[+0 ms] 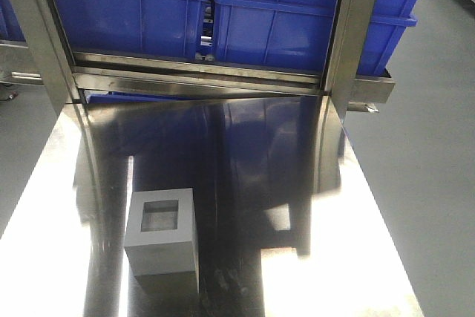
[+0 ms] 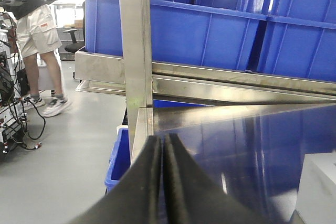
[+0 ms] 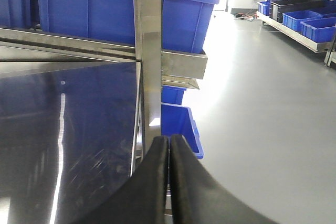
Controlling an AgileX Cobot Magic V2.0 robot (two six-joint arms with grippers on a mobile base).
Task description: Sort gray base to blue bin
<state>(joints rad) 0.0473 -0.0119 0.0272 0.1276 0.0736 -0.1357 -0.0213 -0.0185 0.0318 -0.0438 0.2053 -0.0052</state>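
**Item under task.** The matte gray base (image 1: pixel 162 239), a cube-like block with a square recessed window in its upward face, sits upright on the polished stainless-steel table (image 1: pixel 297 206), toward the near left of the surface. Nothing touches it. In the left wrist view only a pale corner of it shows, at the lower right edge.

**Destination.** Large bright-blue plastic totes stand side by side on the steel shelf (image 1: pixel 200 72) behind the table. The left-hand bin (image 1: pixel 126 16) holds red material. The right-hand blue bin (image 1: pixel 297 20) shows no contents from this angle. Which one is intended cannot be confirmed.

**Claws.**
- The left gripper (image 2: pixel 163 142) has its black fingers pressed together with no gap and holds nothing. It is near the table's left edge, apart from the block.
- The right gripper (image 3: pixel 169 144) is likewise closed tight and empty. It is at the table's right edge, well apart from the block.

**Assessment.** The task stands at its opening step, with approach and grasp not yet made. The next move calls for the nearer left claw to spread wide enough to straddle two flat opposite faces, then descend squarely. The block may slide on the slick steel.
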